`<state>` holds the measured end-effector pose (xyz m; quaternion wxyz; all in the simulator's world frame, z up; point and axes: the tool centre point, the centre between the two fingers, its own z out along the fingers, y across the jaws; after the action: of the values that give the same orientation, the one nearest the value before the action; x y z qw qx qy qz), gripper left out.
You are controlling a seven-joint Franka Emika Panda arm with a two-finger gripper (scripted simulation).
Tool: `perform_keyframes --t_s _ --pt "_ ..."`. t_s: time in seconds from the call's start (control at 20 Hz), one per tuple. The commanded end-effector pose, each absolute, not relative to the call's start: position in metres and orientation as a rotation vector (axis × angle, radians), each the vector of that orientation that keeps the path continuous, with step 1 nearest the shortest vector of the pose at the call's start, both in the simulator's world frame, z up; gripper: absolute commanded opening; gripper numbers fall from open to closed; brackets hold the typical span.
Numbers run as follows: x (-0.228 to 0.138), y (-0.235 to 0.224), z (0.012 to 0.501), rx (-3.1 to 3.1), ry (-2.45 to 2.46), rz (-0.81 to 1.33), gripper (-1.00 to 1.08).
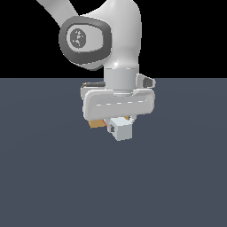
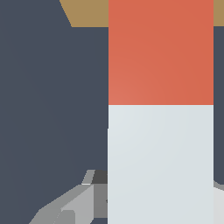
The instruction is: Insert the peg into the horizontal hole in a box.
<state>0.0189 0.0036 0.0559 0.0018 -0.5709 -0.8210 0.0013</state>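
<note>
- The Panda arm (image 1: 119, 40) hangs over the dark grey floor (image 1: 44, 177), with its wrist low above the surface.
- The gripper (image 1: 116, 119) sits directly over the peg (image 2: 160, 109); the jaws pinch the peg, since the fingers show closed against both sides of it in the wrist view.
- In the exterior view, the peg's pale grey-white end (image 1: 121, 128) projects below the hand toward the camera.
- In the wrist view, the peg's red end (image 2: 160, 52) points at the box (image 2: 87, 13) and overlaps its edge.
- The box (image 1: 95, 123) shows in the exterior view only as an orange-tan sliver behind the hand, on the exterior view's left of the peg.
- The hole is not visible in either view.
</note>
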Motion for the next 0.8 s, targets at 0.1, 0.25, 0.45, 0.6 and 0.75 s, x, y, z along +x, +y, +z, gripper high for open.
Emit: perform_keyframes --t_s 0.1,0.25,0.45,0.6,0.75 --pt "0.013 0.021 0.058 -1.791 -2.580 0.000 -1.00" --pt "0.005 0.042 0.058 -1.791 -2.581 -0.001 -1.00" --pt "-0.005 0.070 0.059 -1.792 -2.581 -0.002 -1.00" --pt "-0.010 0.083 0.059 -1.792 -2.581 -0.002 -1.00" --pt "-0.010 0.088 0.059 -1.792 -2.581 -0.002 -1.00"
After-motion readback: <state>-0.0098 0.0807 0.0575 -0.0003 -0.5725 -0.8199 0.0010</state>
